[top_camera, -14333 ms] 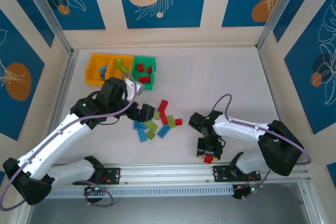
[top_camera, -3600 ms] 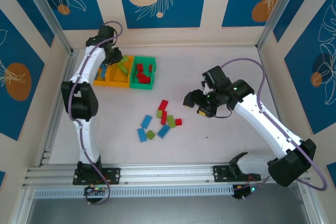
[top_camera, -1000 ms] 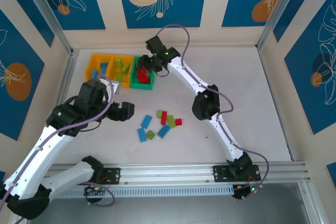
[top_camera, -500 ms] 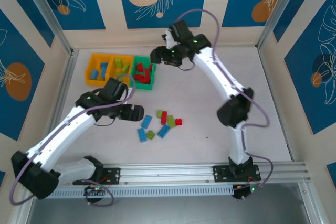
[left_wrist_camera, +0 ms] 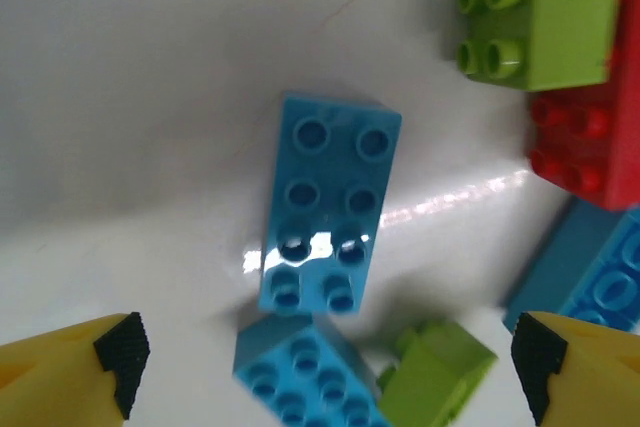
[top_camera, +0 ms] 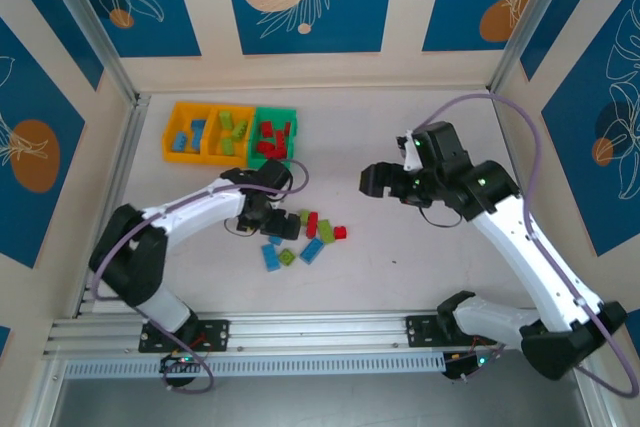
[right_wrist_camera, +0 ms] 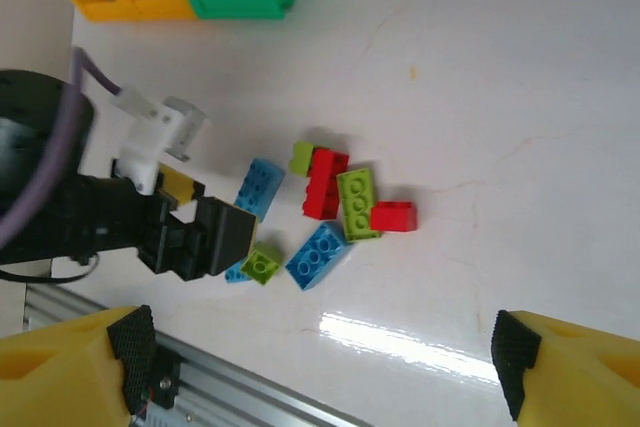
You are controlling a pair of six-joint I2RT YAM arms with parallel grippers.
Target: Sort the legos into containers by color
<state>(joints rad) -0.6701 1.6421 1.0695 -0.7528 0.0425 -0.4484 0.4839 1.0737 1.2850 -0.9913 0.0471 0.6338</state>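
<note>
Left gripper (left_wrist_camera: 330, 362) jaws wide over a blue lego (left_wrist_camera: 328, 217) amid loose legos (top_camera: 310, 232), right gripper (right_wrist_camera: 322, 357) jaws wide, empty, above bare table (top_camera: 340, 137), containers (top_camera: 200, 159) by the far-left edge.

Legos (left_wrist_camera: 330, 217) are shiny hard plastic, smooth enough that the blue one catches glare right on its studs. Table (right_wrist_camera: 520, 97) is a smooth white top, semi-glossy, with light streaks bouncing off it and a few faint scuffs. Bins (right_wrist_camera: 235, 9) look like plain plastic, duller than the bricks. Fingers (left_wrist_camera: 50, 377) are matt yellow plastic with black ribbed pads (left_wrist_camera: 122, 362). Rail (top_camera: 320, 325) along the table's near edge is bare grey metal.
</note>
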